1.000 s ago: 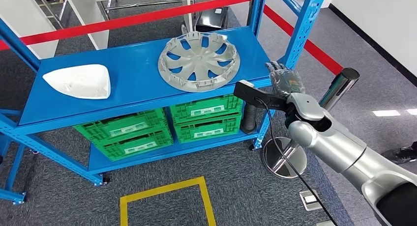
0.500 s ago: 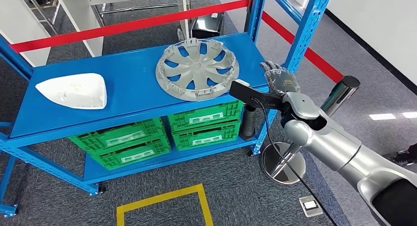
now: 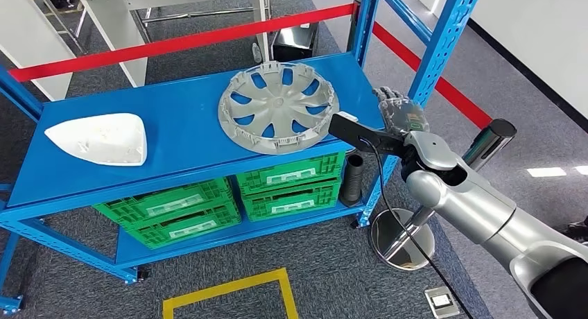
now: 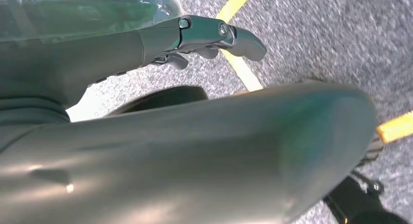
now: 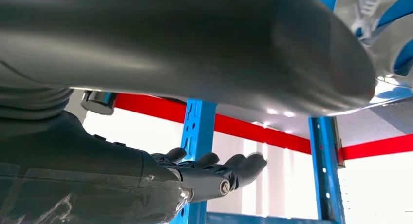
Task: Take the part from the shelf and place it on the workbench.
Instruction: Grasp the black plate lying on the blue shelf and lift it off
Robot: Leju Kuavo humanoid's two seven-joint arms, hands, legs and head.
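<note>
- Wheel cover (image 3: 279, 107): grey plastic disc with spoked cut-outs, lies flat on blue metal shelf (image 3: 184, 111), near its right end, within the right arm's reach.
- Right hand (image 3: 396, 112): just beside the cover's rim, fingers extended and apart, grasping nothing.
- Left hand (image 4: 214, 36): hangs over carpet; fingers look extended, apparently grasping nothing.
- White smooth shell (image 3: 97, 139) at shelf's left, well apart.

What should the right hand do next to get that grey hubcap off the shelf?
Probably ease the right hand in toward the hubcap. Its fingers are apart and hold nothing, and the hand hovers beside the shelf, clear of the rim.
</note>
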